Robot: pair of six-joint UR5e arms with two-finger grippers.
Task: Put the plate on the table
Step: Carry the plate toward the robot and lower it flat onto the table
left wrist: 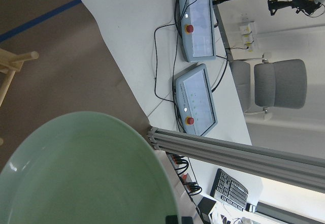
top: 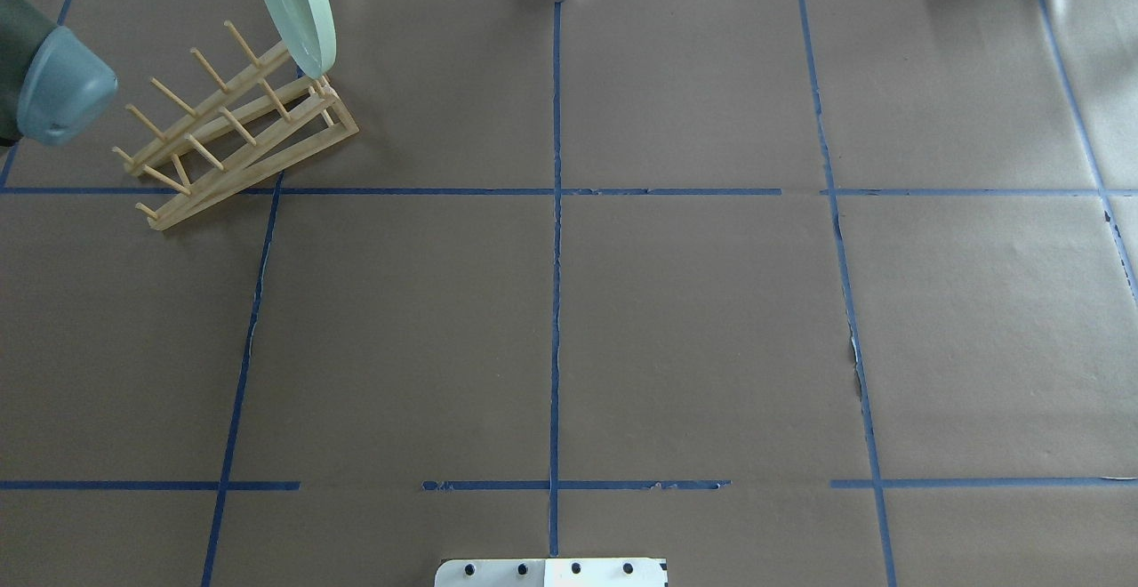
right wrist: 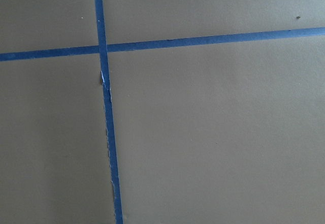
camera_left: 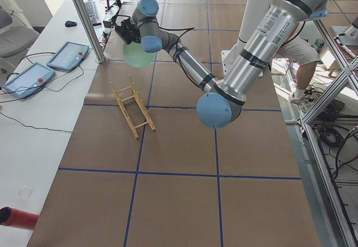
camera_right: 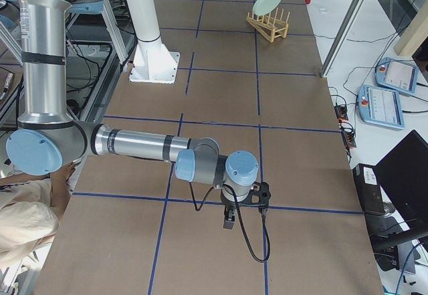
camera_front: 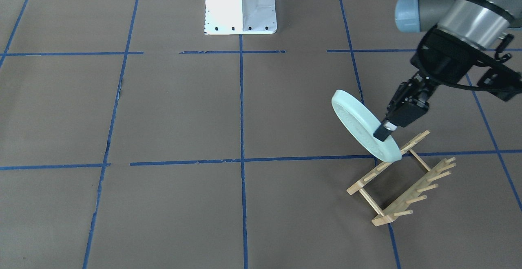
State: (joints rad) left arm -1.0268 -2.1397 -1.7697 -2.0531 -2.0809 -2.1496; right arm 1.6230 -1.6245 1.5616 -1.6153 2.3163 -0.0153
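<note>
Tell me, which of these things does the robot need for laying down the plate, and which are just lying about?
In the job: plate, gripped at its rim by the left hand; table, where it goes.
Just lying about: wooden rack, two control tablets, keyboard, red tube.

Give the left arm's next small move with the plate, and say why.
Probably carry the plate sideways off the wooden rack, toward bare table. The left pincer grips its rim, and the plate hangs tilted on edge right over the rack's end, so lowering here would likely strike pegs.
</note>
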